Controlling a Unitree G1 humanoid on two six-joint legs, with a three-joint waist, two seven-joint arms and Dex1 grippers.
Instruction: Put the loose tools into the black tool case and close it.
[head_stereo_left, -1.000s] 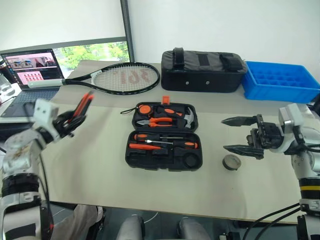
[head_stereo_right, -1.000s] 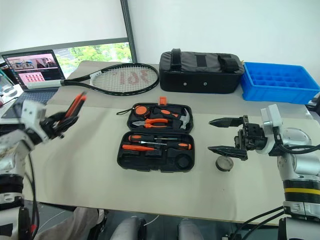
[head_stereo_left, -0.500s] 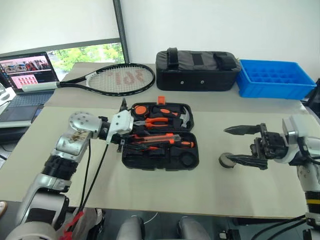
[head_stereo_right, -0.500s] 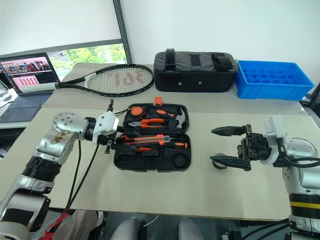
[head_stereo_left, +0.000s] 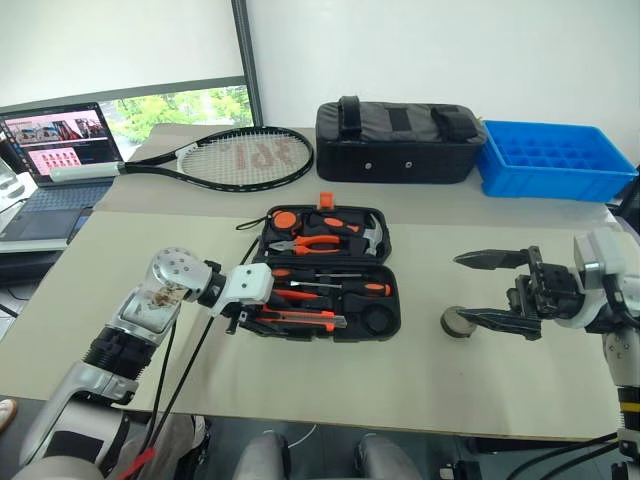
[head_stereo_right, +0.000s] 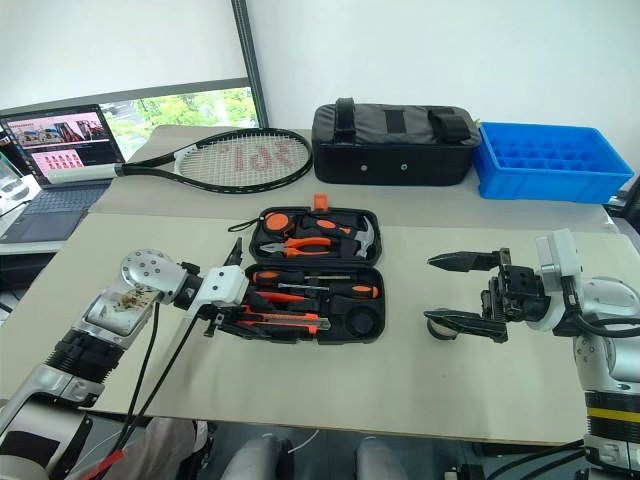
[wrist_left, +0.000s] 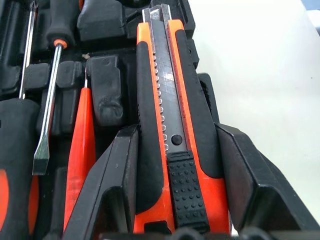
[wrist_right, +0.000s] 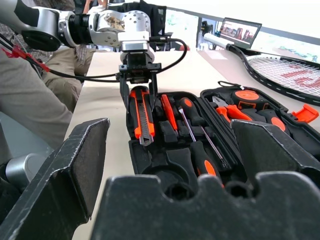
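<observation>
While the left gripper (head_stereo_right: 228, 313) clamps the utility knife (wrist_left: 172, 135) by its handle end, the knife lies flat along the near edge of the open tool case (head_stereo_left: 330, 272), blade end toward the round recess. Looks like it is being lined up with the long front slot, so a low, level hold makes sense. Both fingers (wrist_left: 112, 190) pinch the knife's sides, leaving top and bottom free to seat it; whether it already rests in the slot, cannot tell.

Two screwdrivers (head_stereo_left: 330, 288) and a thin orange one (wrist_left: 80, 150) already sit in the tray beside it. Pliers (head_stereo_left: 312, 243) and hammer (head_stereo_left: 370, 235) fill the lid half.

Right gripper (head_stereo_left: 495, 290) hovers with jaws wide apart, holding nothing, level, pointing toward the case. Tape roll (head_stereo_left: 455, 321) lies on the table (head_stereo_left: 420, 380) right by its lower finger, likely next to go in the round recess. Case lid is not closed yet.
</observation>
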